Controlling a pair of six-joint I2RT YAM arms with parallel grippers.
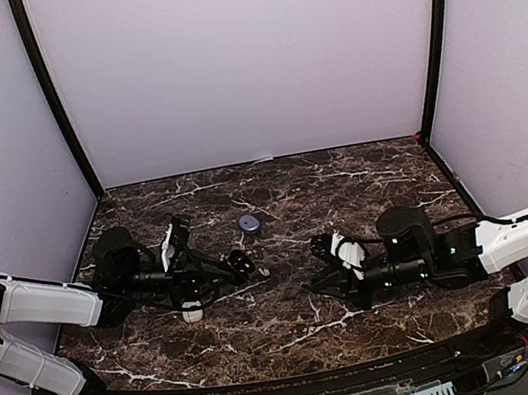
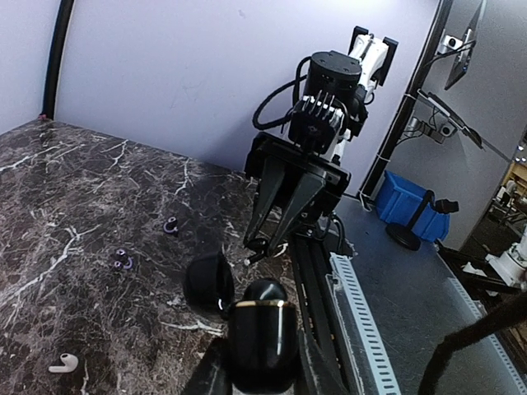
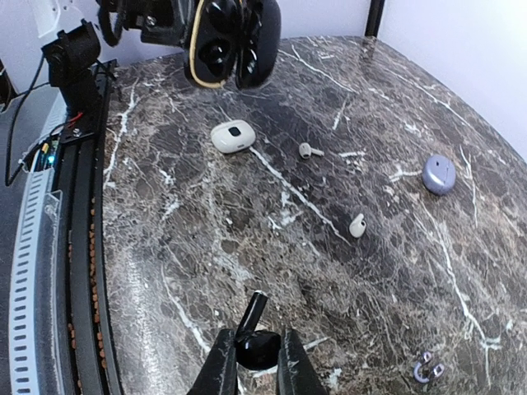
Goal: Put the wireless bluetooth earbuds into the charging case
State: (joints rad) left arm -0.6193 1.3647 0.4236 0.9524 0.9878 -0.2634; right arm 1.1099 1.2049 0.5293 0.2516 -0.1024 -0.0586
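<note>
My left gripper (image 2: pixel 260 366) is shut on an open black charging case (image 2: pixel 262 333) with a gold rim, held above the marble table; its lid (image 2: pixel 207 284) hangs open to the left. In the right wrist view the same case (image 3: pixel 224 37), with one black earbud already in it, is at the top. My right gripper (image 3: pixel 255 355) is shut on a black stemmed earbud (image 3: pixel 254 344), well above the table. In the top view the two grippers (image 1: pixel 239 262) (image 1: pixel 325 245) face each other, a short gap apart.
A white case (image 3: pixel 232 136), two white earbuds (image 3: pixel 309 151) (image 3: pixel 356 225), a round purple case (image 3: pixel 438 174) and a pair of purple earbuds (image 3: pixel 426 368) lie on the table (image 1: pixel 363 181). A rail (image 3: pixel 78 247) runs along the near edge.
</note>
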